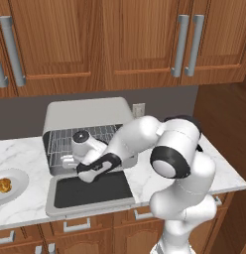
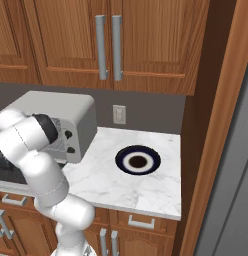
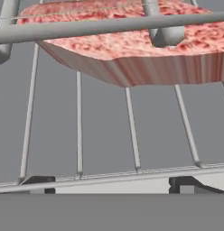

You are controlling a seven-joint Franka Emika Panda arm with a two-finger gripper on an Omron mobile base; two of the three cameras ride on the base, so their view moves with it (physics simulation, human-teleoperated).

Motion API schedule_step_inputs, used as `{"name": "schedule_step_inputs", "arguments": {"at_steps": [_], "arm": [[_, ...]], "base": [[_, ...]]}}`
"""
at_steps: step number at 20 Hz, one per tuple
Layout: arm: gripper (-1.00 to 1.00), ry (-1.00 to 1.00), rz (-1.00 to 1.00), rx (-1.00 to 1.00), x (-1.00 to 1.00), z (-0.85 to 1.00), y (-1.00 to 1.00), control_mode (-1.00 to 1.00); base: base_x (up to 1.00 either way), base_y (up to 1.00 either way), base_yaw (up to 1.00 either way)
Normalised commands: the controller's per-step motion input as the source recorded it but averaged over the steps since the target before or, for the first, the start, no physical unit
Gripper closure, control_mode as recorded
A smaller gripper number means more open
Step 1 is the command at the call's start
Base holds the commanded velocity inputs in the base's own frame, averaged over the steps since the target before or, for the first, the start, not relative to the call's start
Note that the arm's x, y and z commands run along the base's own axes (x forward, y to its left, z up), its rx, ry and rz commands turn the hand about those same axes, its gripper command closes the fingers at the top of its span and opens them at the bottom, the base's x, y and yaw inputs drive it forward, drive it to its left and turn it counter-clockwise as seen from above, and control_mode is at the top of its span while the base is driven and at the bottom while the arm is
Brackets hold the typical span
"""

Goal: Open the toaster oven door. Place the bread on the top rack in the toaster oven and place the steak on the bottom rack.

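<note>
Right now steak [image 3: 127,49] lies flat on a wire rack [image 3: 132,131] inside toaster oven [image 1: 88,116]; hand view sees it close up, pinkish-red marbled top, cut edge facing cam, thick rack bars crossing in front. Can't tell which rack from the pics. Jaws released, spread wide, tips at bottom corners of hand view, not touching steak. Gripper [image 1: 68,161] sits at the oven mouth w/ the arm reaching in from the right, low over toaster oven door [image 1: 90,191]. Door fully down, dark glass pane facing up, lying on front edge of worktop [image 1: 21,149]. Wire grid visible behind the hand in left base view. Bread [image 1: 3,186] golden-brown, on a plate [image 1: 18,184] at far left of worktop, well apart from oven. Right base view: oven's side w/ two knobs [image 2: 69,141], wall outlet [image 2: 119,114] just beside, dark-rimmed bowl [image 2: 138,160] on marble worktop to the right. Wood cabinets [image 1: 120,39] above.
</note>
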Motion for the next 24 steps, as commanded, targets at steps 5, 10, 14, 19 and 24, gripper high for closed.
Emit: {"name": "schedule_step_inputs", "arguments": {"at_steps": [5, 10, 14, 19, 24], "arm": [[-1.0, 0.0, 0.04, 0.0, 0.07, 0.11, 0.05, -1.0], [-1.0, 0.04, 0.03, 0.0, -0.11, 0.24, 0.27, -1.0], [-1.0, 0.09, 0.0, -0.01, -0.29, 0.26, 0.13, -1.0], [-1.0, 0.02, 0.1, -0.1, -0.44, 0.2, 0.02, -1.0], [-1.0, -0.03, 0.23, -0.2, -0.47, 0.09, -0.01, -1.0]], "base": [[0.0, 0.0, 0.0], [0.0, 0.0, 0.0], [0.0, 0.0, 0.0], [0.0, 0.0, 0.0], [0.0, 0.0, 0.0]]}}
